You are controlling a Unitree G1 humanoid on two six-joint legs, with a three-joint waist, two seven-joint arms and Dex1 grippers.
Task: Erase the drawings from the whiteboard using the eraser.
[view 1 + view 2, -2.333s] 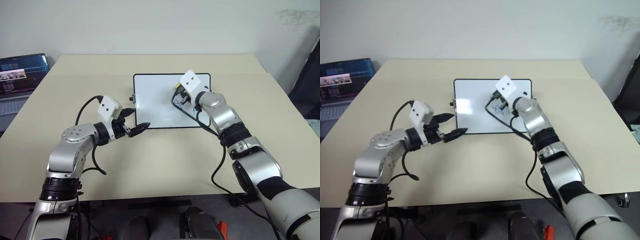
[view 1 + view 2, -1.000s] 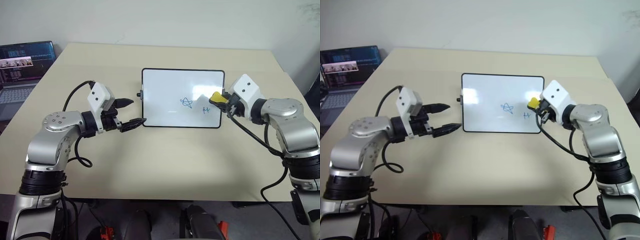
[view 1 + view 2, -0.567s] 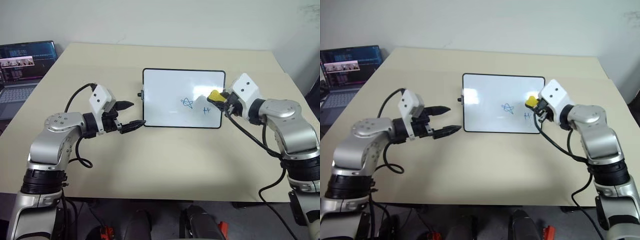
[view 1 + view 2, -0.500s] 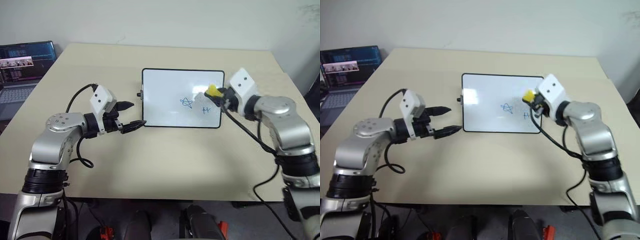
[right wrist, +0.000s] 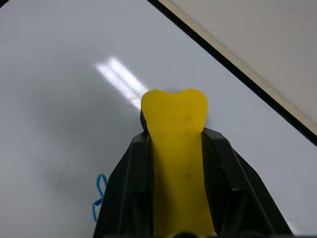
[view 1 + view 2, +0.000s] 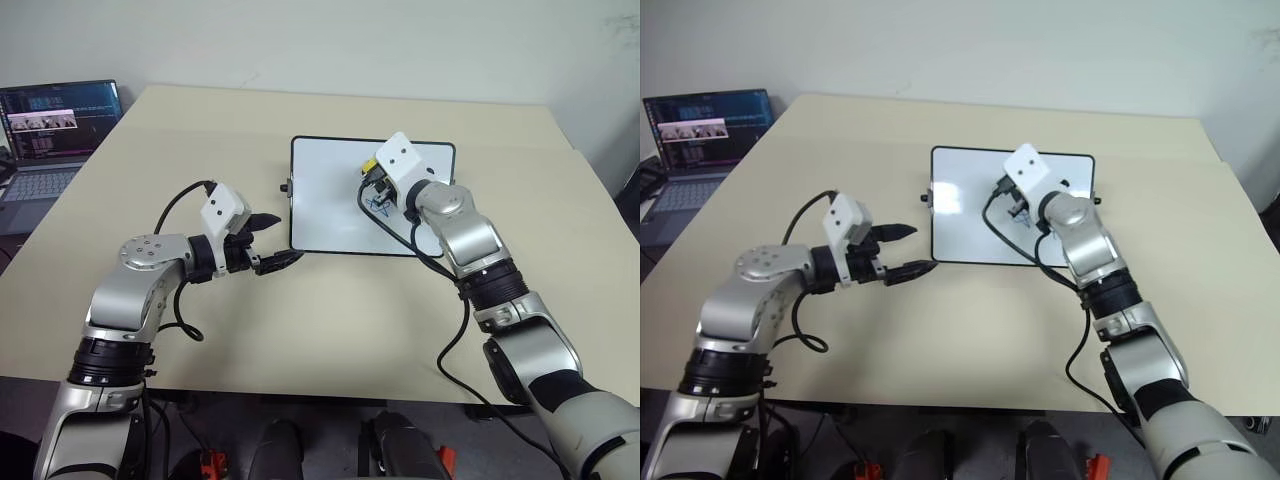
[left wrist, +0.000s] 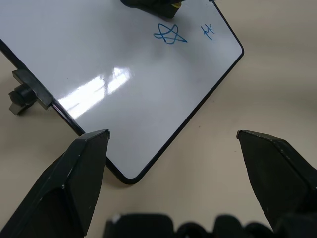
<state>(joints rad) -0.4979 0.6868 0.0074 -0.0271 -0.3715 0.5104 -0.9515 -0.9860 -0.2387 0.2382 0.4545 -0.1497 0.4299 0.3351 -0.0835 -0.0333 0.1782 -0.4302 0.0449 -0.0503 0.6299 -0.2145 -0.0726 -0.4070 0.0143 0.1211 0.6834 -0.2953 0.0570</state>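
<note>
The whiteboard (image 6: 330, 205) lies flat in the middle of the table. On it are blue drawings: a scribbled star (image 7: 171, 35) and a small H-like mark (image 7: 207, 30). My right gripper (image 6: 372, 180) is over the board's right half, just beyond the star, and is shut on the yellow eraser (image 5: 174, 119). The eraser's tip points at the white surface; I cannot tell whether it touches. My left gripper (image 6: 277, 242) is open and holds nothing, at the board's near left corner, just off its edge.
An open laptop (image 6: 55, 120) stands at the far left, beside the beige table (image 6: 330, 330). A small black knob (image 7: 20, 99) sticks out from the board's left short side.
My right gripper has carried the eraser left, from the board's right edge to over the board by the star. The left gripper has stayed by the near left corner.
</note>
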